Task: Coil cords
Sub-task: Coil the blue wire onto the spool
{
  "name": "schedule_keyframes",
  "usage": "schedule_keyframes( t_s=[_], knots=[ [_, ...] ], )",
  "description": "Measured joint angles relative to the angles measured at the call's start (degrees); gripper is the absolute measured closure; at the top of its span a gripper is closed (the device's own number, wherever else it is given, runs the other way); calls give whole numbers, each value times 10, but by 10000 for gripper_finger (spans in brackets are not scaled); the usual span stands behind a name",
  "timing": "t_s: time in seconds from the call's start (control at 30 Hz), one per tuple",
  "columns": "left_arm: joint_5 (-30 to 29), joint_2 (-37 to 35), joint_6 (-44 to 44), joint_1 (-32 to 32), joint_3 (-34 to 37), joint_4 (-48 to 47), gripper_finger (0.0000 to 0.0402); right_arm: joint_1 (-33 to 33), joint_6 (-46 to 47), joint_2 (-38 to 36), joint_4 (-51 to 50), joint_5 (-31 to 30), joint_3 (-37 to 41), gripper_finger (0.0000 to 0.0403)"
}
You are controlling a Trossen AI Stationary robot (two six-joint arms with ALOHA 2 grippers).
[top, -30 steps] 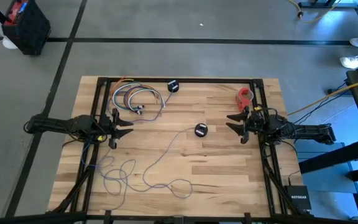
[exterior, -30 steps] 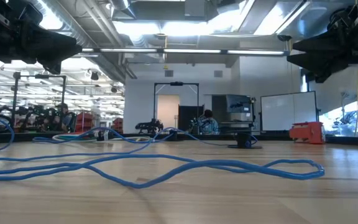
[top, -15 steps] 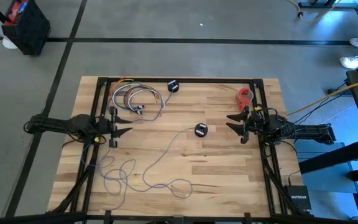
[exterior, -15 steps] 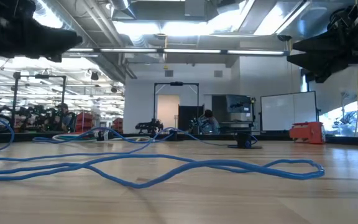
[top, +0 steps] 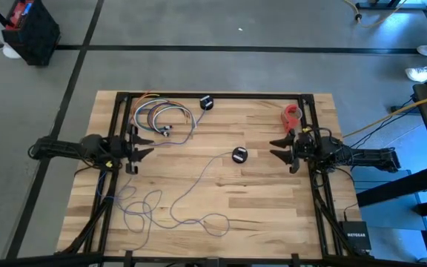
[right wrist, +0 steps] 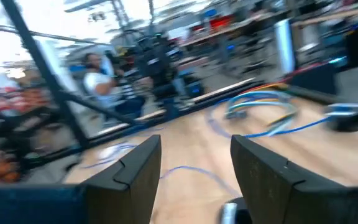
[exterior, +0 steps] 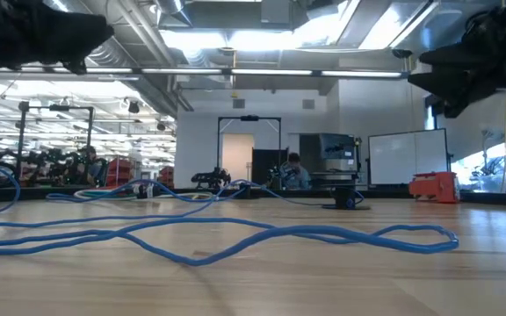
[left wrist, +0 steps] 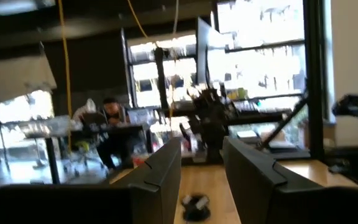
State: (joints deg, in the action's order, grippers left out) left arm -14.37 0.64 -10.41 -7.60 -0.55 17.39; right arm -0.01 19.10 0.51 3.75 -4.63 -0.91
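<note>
Only the high view shows the full cord (top: 170, 202) on the desk (top: 258, 200): tangled loops below the left pincer (top: 141, 145), its puck (top: 239, 155) between both pincers. The left pincer is open and empty. The right pincer (top: 279, 149), beside the puck, is open and empty.

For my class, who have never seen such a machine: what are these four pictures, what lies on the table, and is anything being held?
Two dark robot arms work at a wooden table. One picture looks straight down, one looks level across the tabletop, and two come from cameras on the arms' wrists. The left gripper and right gripper hover with jaws open, holding nothing. On the table lie a long thin bluish cord ending in a black disc, a bundle of coloured wires, a second black disc and a red object.
</note>
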Motion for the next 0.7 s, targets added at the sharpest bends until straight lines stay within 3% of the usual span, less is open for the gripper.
schedule_keyframes(
  t_s=[0.17,0.3,0.5,0.7],
  knots=[
    [0,26,-26,20,0,45,288,0,-2,14,44,-10,0,205],
    [0,85,-32,39,-5,79,288,0,-25,56,83,-1,0,205],
    [0,226,-36,72,-77,122,288,0,-83,171,90,0,-48,205],
    [0,391,-4,85,-172,118,288,0,-179,319,34,-24,-119,205]
  ],
)
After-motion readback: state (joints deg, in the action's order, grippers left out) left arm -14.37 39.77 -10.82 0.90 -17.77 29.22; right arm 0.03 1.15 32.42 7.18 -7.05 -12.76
